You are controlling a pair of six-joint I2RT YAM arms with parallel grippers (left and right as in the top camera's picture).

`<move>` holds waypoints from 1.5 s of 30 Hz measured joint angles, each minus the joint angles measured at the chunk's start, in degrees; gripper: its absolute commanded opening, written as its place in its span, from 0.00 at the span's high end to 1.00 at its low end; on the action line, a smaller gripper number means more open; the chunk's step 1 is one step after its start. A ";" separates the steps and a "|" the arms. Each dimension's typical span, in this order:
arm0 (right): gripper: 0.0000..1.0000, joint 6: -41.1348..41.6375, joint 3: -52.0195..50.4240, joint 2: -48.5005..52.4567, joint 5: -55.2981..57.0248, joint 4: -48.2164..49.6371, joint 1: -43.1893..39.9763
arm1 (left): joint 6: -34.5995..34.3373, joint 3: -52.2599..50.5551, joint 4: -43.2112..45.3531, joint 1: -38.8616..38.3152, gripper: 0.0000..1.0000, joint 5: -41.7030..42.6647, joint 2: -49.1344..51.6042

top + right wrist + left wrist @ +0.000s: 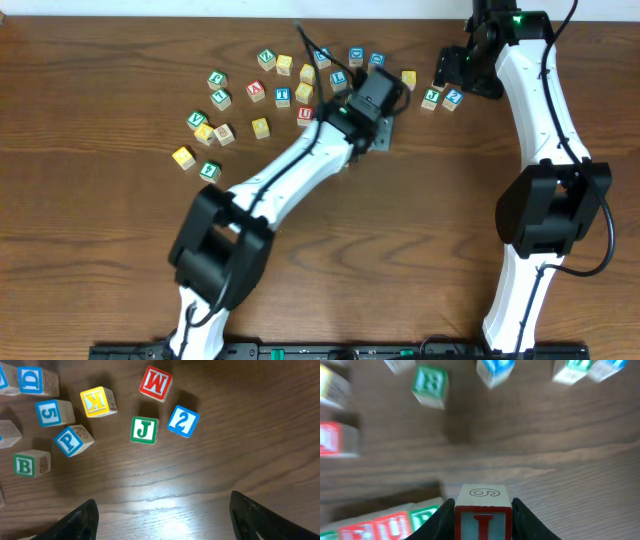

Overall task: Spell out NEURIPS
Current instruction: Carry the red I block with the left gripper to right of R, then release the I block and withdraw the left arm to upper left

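My left gripper point(482, 521) is shut on a wooden cube with a red I point(483, 522) on its near face and a 6 on top. Just left of it lies a blurred row of cubes, with a red U point(392, 527) beside a green-bordered cube point(423, 517). In the overhead view the left arm point(300, 165) covers this spot. My right gripper point(162, 510) is open above bare wood at the back right point(462, 66). A blue P cube point(70, 441) lies ahead of it to the left.
Near the right gripper lie a red M point(155, 383), blue 2 point(183, 421), green J point(144, 430), yellow K point(96, 401), blue 5 point(50, 413) and green B point(27, 464). Several more cubes are scattered at the back left point(210, 130).
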 measured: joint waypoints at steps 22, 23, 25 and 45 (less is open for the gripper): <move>0.19 -1.18 0.00 0.00 -0.13 -1.18 0.00 | -6.47 0.00 -0.35 -0.74 0.66 -0.04 7.13; 0.19 -1.18 0.00 0.00 -0.13 -1.29 0.00 | -6.69 0.00 -0.37 -0.72 0.66 -0.02 7.78; 0.19 -1.18 0.00 0.00 -0.13 -1.49 0.00 | -7.15 0.00 -0.39 -0.74 0.66 -0.02 8.90; 0.15 -1.18 0.00 0.00 -0.13 -1.73 0.02 | -6.16 0.00 0.79 -0.72 0.47 -0.02 6.21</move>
